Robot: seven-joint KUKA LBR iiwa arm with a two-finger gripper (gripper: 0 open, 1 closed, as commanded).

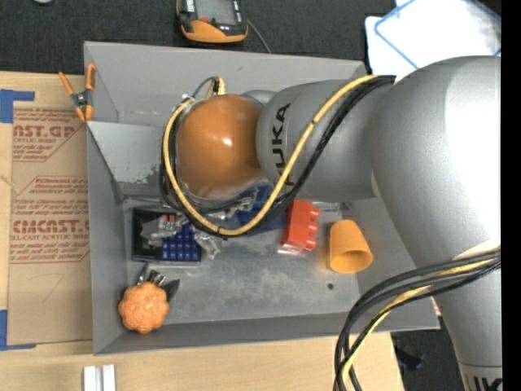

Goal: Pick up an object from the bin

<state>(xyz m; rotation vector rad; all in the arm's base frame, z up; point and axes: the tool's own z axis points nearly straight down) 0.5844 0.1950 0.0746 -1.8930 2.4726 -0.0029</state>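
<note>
Reaching leftward, the arm bends down over a blue block.

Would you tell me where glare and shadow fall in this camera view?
In the camera view, a bright glare spot sits on the orange cover; the arm shades the bin beneath it, darkest around the blue thing; the orange cup lies evenly lit.
</note>
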